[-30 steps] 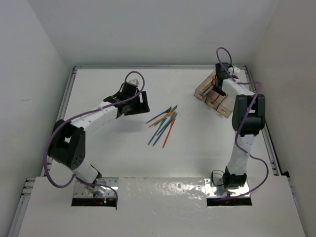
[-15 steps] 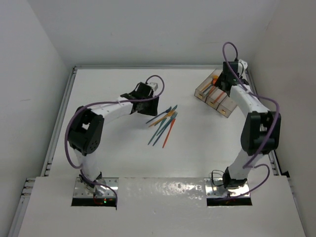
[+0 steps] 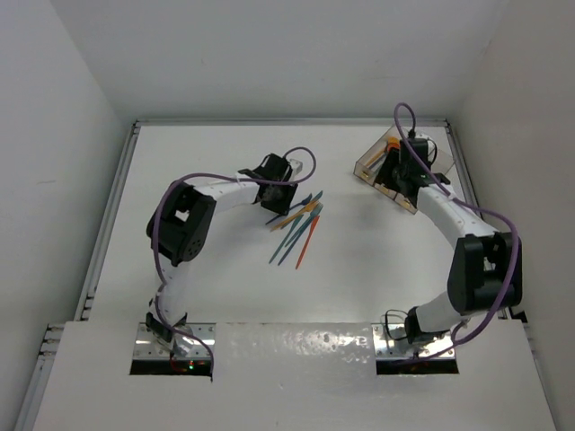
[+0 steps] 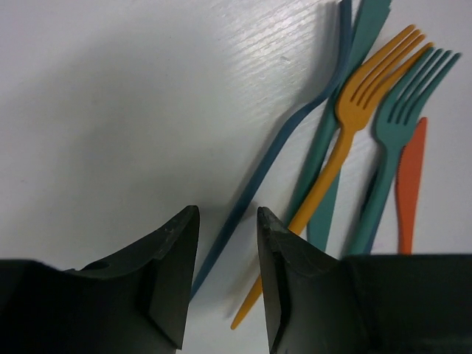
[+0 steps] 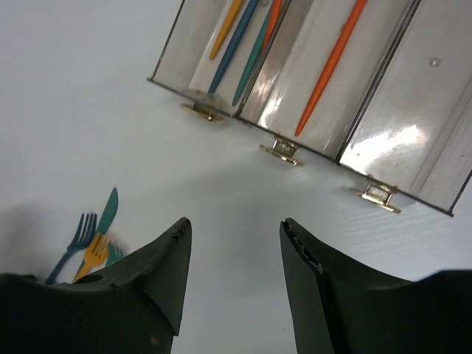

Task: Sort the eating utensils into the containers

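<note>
Several loose utensils (image 3: 298, 226) lie fanned out mid-table. In the left wrist view I see a dark blue utensil (image 4: 284, 136), a teal knife (image 4: 346, 96), an orange fork (image 4: 369, 88), a teal fork (image 4: 402, 122) and a red-orange knife (image 4: 409, 184). My left gripper (image 4: 227, 212) is open and low over the table, with the dark blue handle between its fingers. My right gripper (image 5: 235, 223) is open and empty, just in front of the three-bin tray (image 5: 413, 88). The left bin holds several utensils (image 5: 240, 37). The middle bin holds an orange knife (image 5: 328, 70). The right bin looks bare.
The tray (image 3: 370, 162) sits at the far right, partly hidden by my right gripper (image 3: 393, 175). My left gripper (image 3: 280, 190) is at the pile's far-left edge. White walls enclose the table on three sides.
My left arm has swung right and down to the utensil pile. My right gripper has pulled back from above the tray to just in front of it.
</note>
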You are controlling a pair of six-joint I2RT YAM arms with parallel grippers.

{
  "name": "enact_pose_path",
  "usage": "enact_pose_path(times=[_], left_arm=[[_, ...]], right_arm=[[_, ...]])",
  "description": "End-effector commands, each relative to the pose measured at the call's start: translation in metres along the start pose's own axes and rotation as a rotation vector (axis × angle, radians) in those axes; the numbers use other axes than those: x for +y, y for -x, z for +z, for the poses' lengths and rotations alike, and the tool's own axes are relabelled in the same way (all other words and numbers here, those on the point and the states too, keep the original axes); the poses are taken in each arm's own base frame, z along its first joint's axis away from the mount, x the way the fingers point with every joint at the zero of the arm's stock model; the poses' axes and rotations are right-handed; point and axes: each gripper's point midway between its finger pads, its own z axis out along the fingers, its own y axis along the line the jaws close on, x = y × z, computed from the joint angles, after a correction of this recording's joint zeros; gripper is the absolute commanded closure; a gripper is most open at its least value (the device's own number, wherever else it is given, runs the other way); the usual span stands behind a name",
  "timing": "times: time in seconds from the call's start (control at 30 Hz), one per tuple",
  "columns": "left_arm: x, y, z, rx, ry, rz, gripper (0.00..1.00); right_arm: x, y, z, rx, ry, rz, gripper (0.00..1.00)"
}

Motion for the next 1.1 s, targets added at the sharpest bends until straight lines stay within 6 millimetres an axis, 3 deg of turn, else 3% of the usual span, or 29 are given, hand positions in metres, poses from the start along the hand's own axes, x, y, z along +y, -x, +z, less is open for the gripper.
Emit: enact_pose_path(times=[0.0,0.13,0.23,0.27,0.33,0.43,0.53,0.63,0.77,0.93,1.07], left_arm=[[-0.004,0.009,0.005,-0.015,-0.001,0.038,0.65],[-0.005,0.002,0.011,0.003,0.007,0.045,0.7],[-0.004,-0.007,0.017,0.021,0.024,0.034,0.83],[-0.002,-0.012,0.021,0.035,0.033,0.032,0.93],[0.0,-0.016,0.024,0.047,0.036,0.027,1.0],[0.002,-0.016,0.025,0.044,0.051,0.016,1.0],[0.005,-0.001,0.012,-0.014,0.083,-0.008,1.0],[-0.002,0.04,-0.025,-0.165,0.066,-0.052,1.0],[-0.02,0.08,-0.068,-0.313,-0.01,-0.131,1.0],[-0.05,0.103,-0.108,-0.406,-0.175,-0.186,1.0],[-0.073,0.1,-0.118,-0.412,-0.31,-0.193,1.0]], right_arm=[[0.024,0.02,-0.017,-0.077,0.105,0.001,0.49],[0.034,0.012,-0.019,-0.063,0.131,-0.024,0.49],[0.042,0.004,-0.021,-0.051,0.15,-0.043,0.49],[0.044,0.003,-0.021,-0.05,0.153,-0.048,0.49],[0.052,-0.002,-0.023,-0.043,0.165,-0.067,0.49],[0.065,-0.008,-0.026,-0.041,0.182,-0.104,0.48],[0.082,-0.014,-0.03,-0.026,0.222,-0.115,0.48],[0.105,-0.021,-0.039,-0.008,0.297,-0.089,0.48],[0.131,-0.027,-0.05,-0.01,0.399,-0.039,0.45],[0.153,-0.024,-0.061,-0.015,0.5,0.045,0.44],[0.173,-0.015,-0.068,-0.05,0.587,0.087,0.43]])
